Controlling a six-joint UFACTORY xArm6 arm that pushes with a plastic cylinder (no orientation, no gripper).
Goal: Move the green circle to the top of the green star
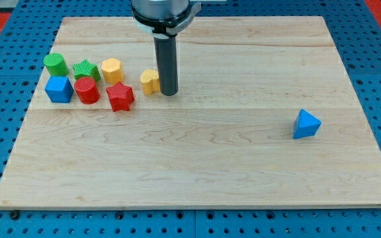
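Note:
The green circle [55, 63] sits at the board's left, just left of the green star [85, 70], touching or nearly touching it. My tip [169, 92] rests on the board well to the right of both. It stands right beside a yellow block [150, 81], against that block's right side.
A blue cube [59, 88], a red circle [86, 90] and a red star [120, 96] lie in a row below the green blocks. A yellow hexagon [112, 69] is right of the green star. A blue triangle [306, 124] lies far right. The wooden board [210, 165] lies on a blue pegboard.

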